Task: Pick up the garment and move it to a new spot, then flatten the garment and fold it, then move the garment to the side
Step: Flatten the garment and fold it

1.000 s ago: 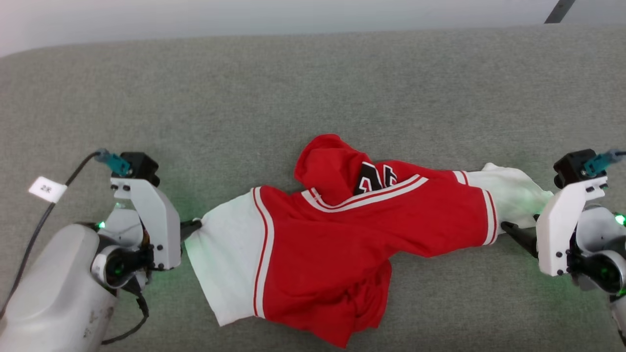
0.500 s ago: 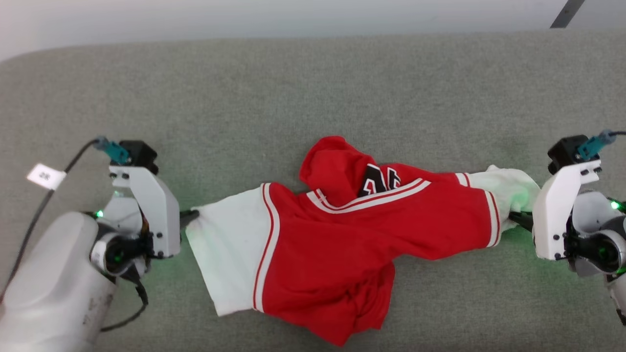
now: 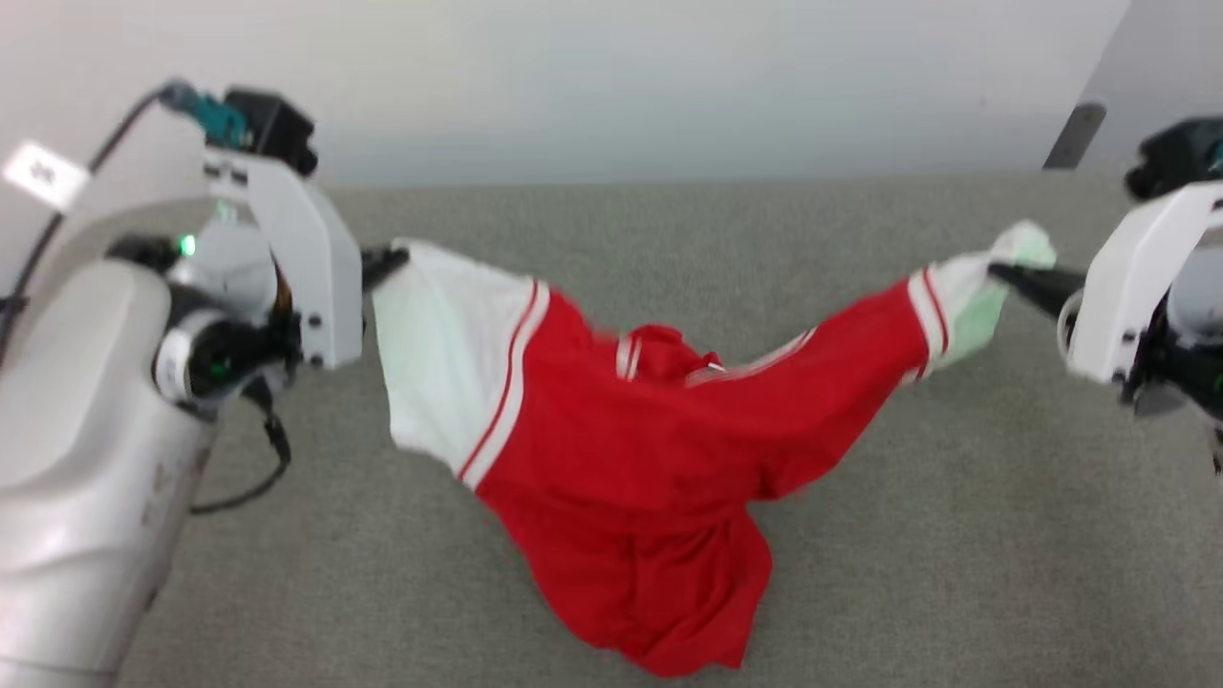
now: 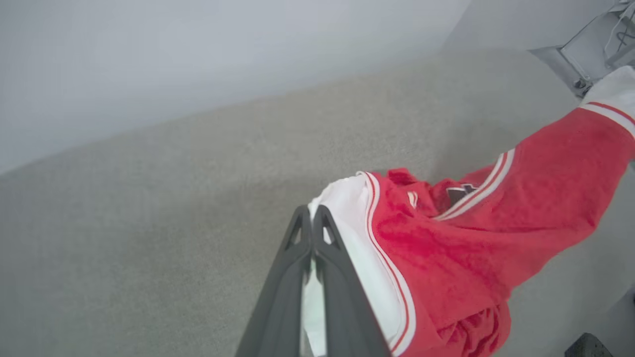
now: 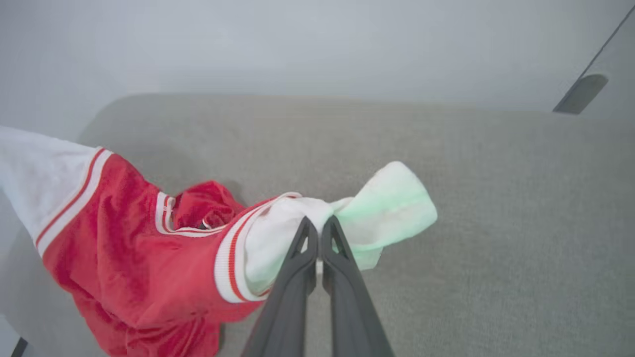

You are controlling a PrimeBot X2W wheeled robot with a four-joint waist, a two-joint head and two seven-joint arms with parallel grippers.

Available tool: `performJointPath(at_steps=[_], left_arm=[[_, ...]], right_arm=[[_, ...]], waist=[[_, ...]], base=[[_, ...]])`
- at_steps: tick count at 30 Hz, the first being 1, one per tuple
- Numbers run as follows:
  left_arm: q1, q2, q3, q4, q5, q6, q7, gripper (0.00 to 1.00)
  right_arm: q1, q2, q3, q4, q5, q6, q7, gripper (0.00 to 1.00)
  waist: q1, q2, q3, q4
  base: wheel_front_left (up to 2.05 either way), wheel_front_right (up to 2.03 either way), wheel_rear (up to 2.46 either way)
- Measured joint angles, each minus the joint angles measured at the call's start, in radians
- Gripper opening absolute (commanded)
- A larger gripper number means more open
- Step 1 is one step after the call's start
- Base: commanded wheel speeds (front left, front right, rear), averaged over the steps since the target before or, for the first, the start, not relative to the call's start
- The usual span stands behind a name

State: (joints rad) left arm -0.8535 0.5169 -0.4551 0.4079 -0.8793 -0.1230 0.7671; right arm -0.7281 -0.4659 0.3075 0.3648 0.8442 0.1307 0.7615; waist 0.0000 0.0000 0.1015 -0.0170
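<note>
One bunched red hem is hanging nearest us, the lowest part of the jersey. Motion blur is making it hard to say whether it is brushing the grey upholstered surface or hanging just clear of it. Above that, the red body is sagging in a deep curve between our two arms, with the striped collar trim crumpling in at the middle. Farther out, we are pinching one white sleeve on each side. Our left gripper is clamping tight on the edge of the left-hand sleeve. Our right gripper is closing just as tightly on the bunched end of the right-hand sleeve, its fingers pressing together with only cloth between them. Beyond the arms, the surface is running back to a pale wall. We are judging ourselves early in the job: the pickup is under way, while setting the jersey down at a new spot, flattening, folding and moving it aside are all waiting.
</note>
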Motion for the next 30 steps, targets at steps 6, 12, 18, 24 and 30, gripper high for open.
performJointPath(at_steps=[6, 12, 18, 24, 30], left_arm=[[-0.140, -0.004, -0.011, -0.005, 0.035, -0.001, -0.043, 0.00], [-0.283, -0.011, -0.023, 0.044, 0.074, -0.004, -0.155, 0.00], [-0.401, -0.020, -0.047, 0.106, 0.085, -0.005, -0.229, 0.00], [-0.483, -0.023, -0.064, 0.151, 0.057, -0.005, -0.252, 0.00], [-0.515, -0.030, -0.083, 0.161, 0.008, -0.005, -0.248, 0.00]], right_arm=[[-0.116, 0.061, -0.076, 0.095, -0.055, 0.000, -0.095, 0.00], [-0.256, 0.128, -0.129, 0.176, -0.135, 0.000, -0.231, 0.00], [-0.376, 0.178, -0.147, 0.238, -0.169, 0.000, -0.307, 0.00], [-0.459, 0.201, -0.145, 0.285, -0.177, 0.000, -0.299, 0.00], [-0.494, 0.196, -0.161, 0.296, -0.178, 0.000, -0.286, 0.00]], waist=[[0.0000, 0.0000, -0.081, 0.012], [0.0000, 0.0000, -0.135, 0.023], [0.0000, 0.0000, -0.174, 0.031], [0.0000, 0.0000, -0.196, 0.039], [0.0000, 0.0000, -0.182, 0.049]], base=[[0.00, 0.00, 0.00], [0.00, 0.00, 0.00], [0.00, 0.00, 0.00], [0.00, 0.00, 0.00], [0.00, 0.00, 0.00]])
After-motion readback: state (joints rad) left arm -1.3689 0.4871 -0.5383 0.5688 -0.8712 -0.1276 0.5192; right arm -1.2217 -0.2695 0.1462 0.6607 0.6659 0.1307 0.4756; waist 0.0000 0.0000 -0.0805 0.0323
